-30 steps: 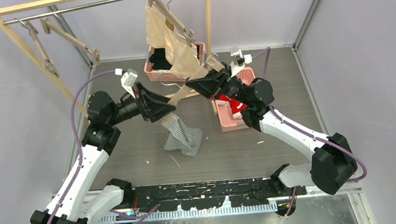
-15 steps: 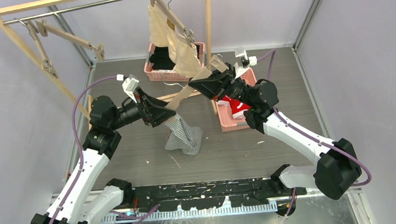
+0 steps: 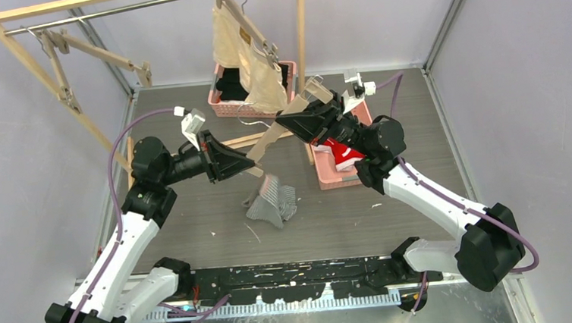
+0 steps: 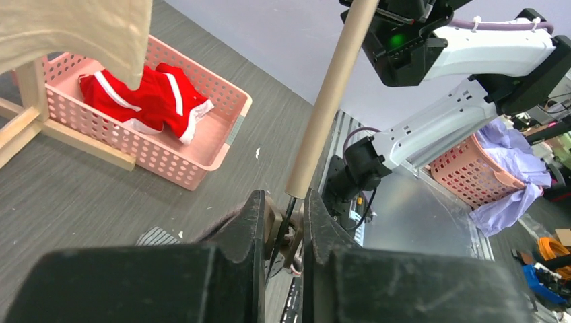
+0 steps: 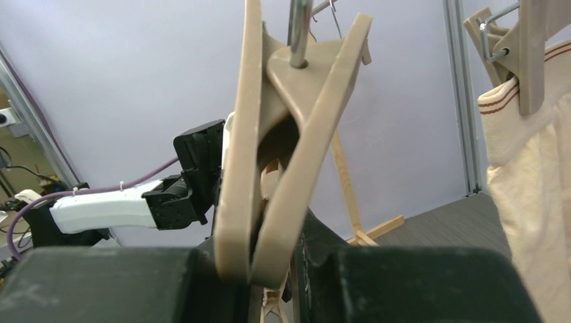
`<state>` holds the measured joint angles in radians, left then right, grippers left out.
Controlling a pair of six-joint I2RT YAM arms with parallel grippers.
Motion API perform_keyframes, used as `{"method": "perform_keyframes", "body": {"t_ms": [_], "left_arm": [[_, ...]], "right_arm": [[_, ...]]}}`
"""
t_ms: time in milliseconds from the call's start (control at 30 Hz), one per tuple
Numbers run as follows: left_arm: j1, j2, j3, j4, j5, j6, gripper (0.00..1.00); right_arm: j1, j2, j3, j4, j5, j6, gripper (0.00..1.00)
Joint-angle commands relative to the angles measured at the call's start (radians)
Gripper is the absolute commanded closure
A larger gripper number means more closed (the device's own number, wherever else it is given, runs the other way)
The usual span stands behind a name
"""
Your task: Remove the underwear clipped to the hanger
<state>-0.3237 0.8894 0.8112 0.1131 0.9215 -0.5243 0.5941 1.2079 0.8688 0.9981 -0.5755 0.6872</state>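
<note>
Red piece (image 4: 145, 101) lies in the basket (image 4: 222, 145), striped piece (image 3: 272, 200) is falling; beige piece (image 3: 249, 58) is not yet unclipped. Your right gripper (image 5: 269, 252) holds the hanger's bar; left gripper (image 4: 284, 222) squeezes a clip.

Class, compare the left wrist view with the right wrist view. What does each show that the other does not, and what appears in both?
Left wrist view only: the red underwear lying in a pink basket, the right arm, and the left gripper, its jaws nearly together around a hanger clip.
Right wrist view only: the right gripper holding the hanger's bar behind a clip, a second clip biting a waistband, and the left arm.
Both: the beige underwear hanging, and the wooden rack.
</note>
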Motion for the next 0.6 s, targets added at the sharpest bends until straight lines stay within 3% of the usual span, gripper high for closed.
{"method": "perform_keyframes", "body": {"t_ms": [0, 100, 133, 200, 267, 367, 567], "left_arm": [[-0.001, -0.002, 0.002, 0.079, 0.001, -0.019, 0.97], [-0.001, -0.001, 0.006, 0.091, 0.001, -0.019, 0.96], [-0.001, 0.001, 0.013, 0.090, 0.001, -0.020, 0.92], [-0.001, 0.006, 0.022, 0.093, -0.004, -0.026, 0.69], [-0.001, 0.006, 0.025, 0.120, -0.007, -0.040, 0.60], [-0.001, 0.001, 0.029, 0.156, -0.016, -0.062, 0.54], [-0.001, 0.007, 0.055, 0.172, -0.004, -0.070, 0.56]], "right_arm": [[0.006, -0.026, 0.018, 0.069, 0.020, -0.012, 0.99], [0.006, -0.025, 0.018, 0.065, 0.018, -0.011, 0.99], [0.006, -0.024, 0.019, 0.066, 0.016, -0.009, 0.99], [0.007, -0.024, 0.020, 0.065, 0.010, -0.005, 0.99], [0.007, -0.023, 0.021, 0.066, 0.004, -0.001, 0.99], [0.007, -0.022, 0.021, 0.067, -0.001, 0.004, 0.99], [0.007, -0.015, 0.026, 0.071, -0.007, 0.015, 0.99]]}}
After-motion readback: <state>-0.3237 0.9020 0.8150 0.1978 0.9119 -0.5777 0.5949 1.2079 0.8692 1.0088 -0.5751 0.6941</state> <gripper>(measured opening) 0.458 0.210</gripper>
